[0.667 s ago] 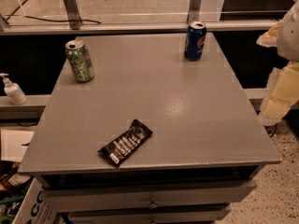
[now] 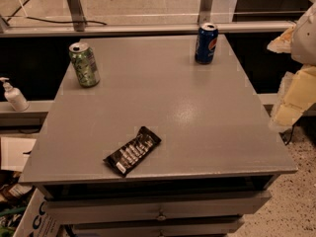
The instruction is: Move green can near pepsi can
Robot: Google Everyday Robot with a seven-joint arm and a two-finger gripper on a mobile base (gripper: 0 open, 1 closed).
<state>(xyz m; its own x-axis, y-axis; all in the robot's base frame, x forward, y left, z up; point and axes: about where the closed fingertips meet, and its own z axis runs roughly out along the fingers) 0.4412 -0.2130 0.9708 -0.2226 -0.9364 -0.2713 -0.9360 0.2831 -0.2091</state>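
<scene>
The green can point(image 2: 84, 64) stands upright near the far left corner of the grey table point(image 2: 197, 117). The pepsi can point(image 2: 206, 43), dark blue with a round logo, stands upright near the far right edge. The two cans are far apart, nearly the table's width. My gripper point(image 2: 295, 90) is part of the pale cream arm at the right edge of the camera view, beside and off the table's right side, well away from both cans. It holds nothing that I can see.
A black snack wrapper point(image 2: 132, 151) lies flat near the front of the table. A white pump bottle point(image 2: 14, 96) stands on a low ledge to the left. A rail point(image 2: 148, 28) runs behind the table. Drawers point(image 2: 158, 209) sit below the front edge.
</scene>
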